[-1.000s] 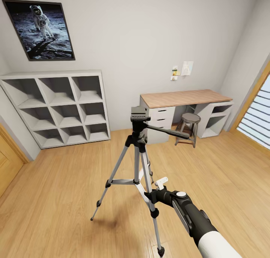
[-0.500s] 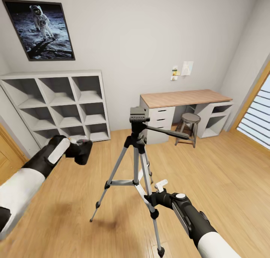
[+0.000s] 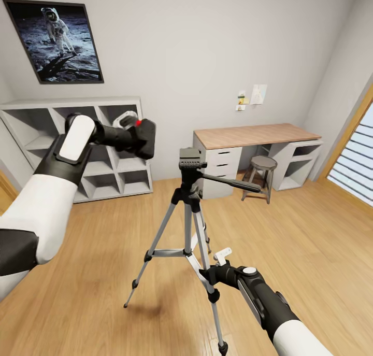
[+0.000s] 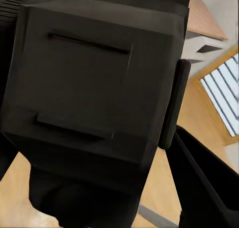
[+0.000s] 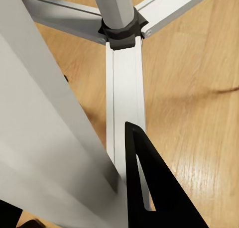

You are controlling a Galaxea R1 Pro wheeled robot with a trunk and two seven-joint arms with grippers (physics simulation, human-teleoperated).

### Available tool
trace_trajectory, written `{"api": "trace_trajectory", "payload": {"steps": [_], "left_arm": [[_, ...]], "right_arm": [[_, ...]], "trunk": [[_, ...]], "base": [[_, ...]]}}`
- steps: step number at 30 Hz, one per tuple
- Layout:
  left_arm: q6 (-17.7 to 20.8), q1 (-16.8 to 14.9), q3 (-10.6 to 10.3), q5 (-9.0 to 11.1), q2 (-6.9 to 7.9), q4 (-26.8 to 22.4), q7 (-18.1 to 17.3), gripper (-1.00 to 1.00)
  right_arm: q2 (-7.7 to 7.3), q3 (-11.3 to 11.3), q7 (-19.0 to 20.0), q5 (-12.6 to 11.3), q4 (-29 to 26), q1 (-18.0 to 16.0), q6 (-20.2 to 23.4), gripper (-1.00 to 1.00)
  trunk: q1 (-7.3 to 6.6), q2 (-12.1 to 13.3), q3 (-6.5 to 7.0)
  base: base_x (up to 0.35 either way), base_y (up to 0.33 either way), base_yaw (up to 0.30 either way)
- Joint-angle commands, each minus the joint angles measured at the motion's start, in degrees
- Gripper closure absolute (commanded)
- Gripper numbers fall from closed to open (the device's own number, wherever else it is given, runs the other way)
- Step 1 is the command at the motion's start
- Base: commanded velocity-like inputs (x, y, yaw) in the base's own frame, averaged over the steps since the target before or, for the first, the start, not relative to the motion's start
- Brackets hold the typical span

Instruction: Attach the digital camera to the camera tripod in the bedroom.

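Note:
The small black digital camera (image 3: 147,140), its red button on top, is held in the air by my left gripper (image 3: 139,134), which is shut on it. It hangs left of the camera tripod's black head (image 3: 190,160) and slightly above it, with a gap between them. In the left wrist view the camera body (image 4: 94,83) sits very close, with one black finger (image 4: 172,103) at its side. The camera tripod (image 3: 187,226) stands on the wood floor, pan handle pointing right. My right gripper (image 3: 210,271) is low down, shut on a silver leg (image 5: 124,118).
A white cube shelf (image 3: 119,182) stands behind my left arm, under the astronaut picture (image 3: 57,40). At the back right are a wood-topped desk (image 3: 254,134) and a round grey stool (image 3: 263,164). A slatted window (image 3: 357,164) is at the far right.
My left arm has come in from the left and lifted the camera up and to the right, to about the height of the tripod head. The right arm and tripod have barely moved.

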Motion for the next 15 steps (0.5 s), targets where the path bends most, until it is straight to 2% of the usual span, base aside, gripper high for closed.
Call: {"api": "trace_trajectory", "payload": {"steps": [1,7,15], "left_arm": [[0.1,-0.1,-0.2,0.4,-0.03,-0.9,0.5,1.0],[0.1,-0.1,-0.7,0.7,-0.65,-8.0,0.5,1.0],[0.1,-0.2,-0.8,0.8,-1.38,-8.4,0.4,1.0]], "right_arm": [[0.02,0.0,0.1,0.2,-0.1,0.0,0.3,1.0],[0.02,0.0,0.1,0.2,-0.1,0.0,0.3,1.0],[0.0,0.0,0.2,0.2,-0.1,0.0,0.4,1.0]], "trunk": [[0.02,-0.1,-0.08],[0.02,-0.1,-0.08],[0.02,-0.1,-0.08]], "base": [[0.0,0.0,0.0],[0.0,0.0,0.0],[0.0,0.0,0.0]]}}
